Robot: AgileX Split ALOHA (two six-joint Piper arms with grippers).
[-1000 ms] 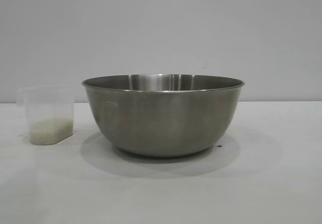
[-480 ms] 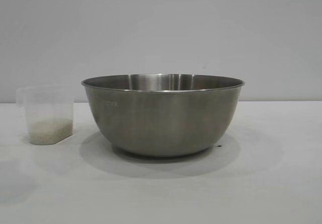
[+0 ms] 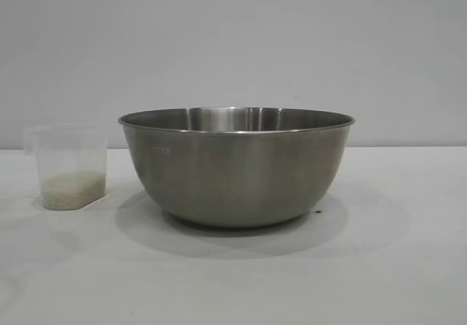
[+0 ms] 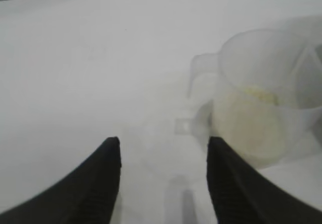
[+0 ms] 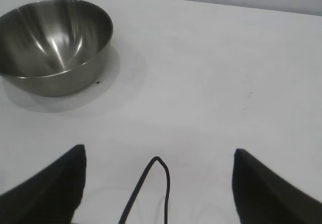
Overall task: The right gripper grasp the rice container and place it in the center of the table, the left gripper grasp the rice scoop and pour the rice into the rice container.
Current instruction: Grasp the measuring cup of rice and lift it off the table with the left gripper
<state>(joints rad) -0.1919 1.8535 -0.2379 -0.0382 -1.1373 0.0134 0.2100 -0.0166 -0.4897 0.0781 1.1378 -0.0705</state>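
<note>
The rice container [image 3: 237, 171], a large steel bowl, stands upright at the middle of the white table [image 3: 379, 274]. To its left stands the rice scoop [image 3: 69, 164], a frosted plastic cup with a layer of rice [image 3: 71, 188] in its bottom. Neither arm shows in the exterior view. In the left wrist view my left gripper [image 4: 163, 142] is open over the table, its fingers apart, with the rice scoop [image 4: 256, 108] just beyond and to one side of them. My right gripper [image 5: 159, 151] is wide open and holds nothing, far back from the rice container [image 5: 50, 43].
A thin black cable loop [image 5: 167, 183] hangs between the right gripper's fingers. A plain grey wall runs behind the table. Bare tabletop lies in front of and to the right of the bowl.
The bowl and the scoop stay where they were. A faint shadow on the table at the front left has shifted and faded.
</note>
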